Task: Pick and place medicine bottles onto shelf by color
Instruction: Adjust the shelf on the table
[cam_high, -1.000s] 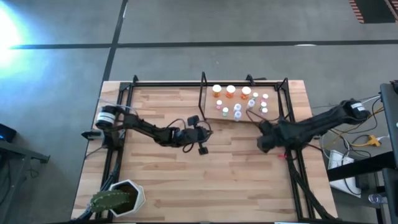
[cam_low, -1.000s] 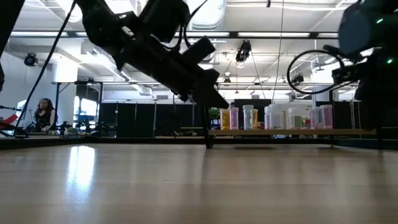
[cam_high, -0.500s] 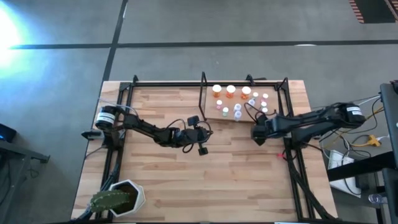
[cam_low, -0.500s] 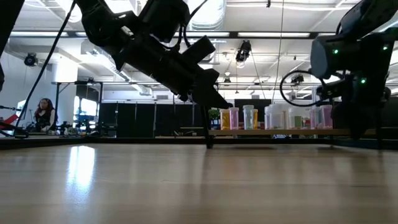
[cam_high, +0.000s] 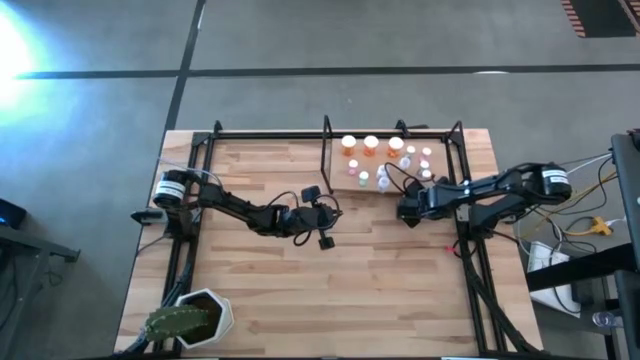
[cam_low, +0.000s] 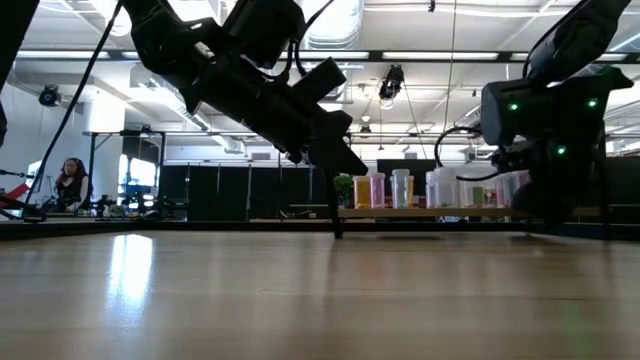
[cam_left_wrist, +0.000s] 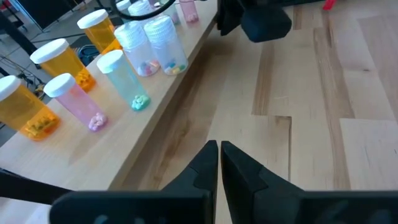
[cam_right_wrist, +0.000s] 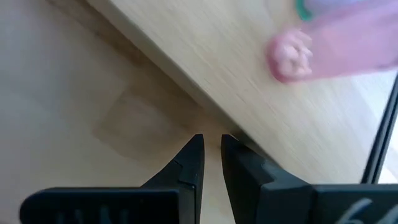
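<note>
The left gripper (cam_high: 325, 225) rests low over the wooden tabletop (cam_high: 300, 290) near its middle, its fingers (cam_left_wrist: 202, 163) pressed together on nothing. Just beyond it lies the shelf (cam_high: 345, 183), a light-wood panel at the table's far side. The right gripper (cam_high: 405, 210) hangs at the shelf's near edge, its fingers (cam_right_wrist: 189, 158) nearly touching and empty. The medicine bottles (cam_high: 385, 163) stand upright on the shelf, orange ones (cam_left_wrist: 28, 112) and smaller clear ones (cam_left_wrist: 127, 78) among them.
</note>
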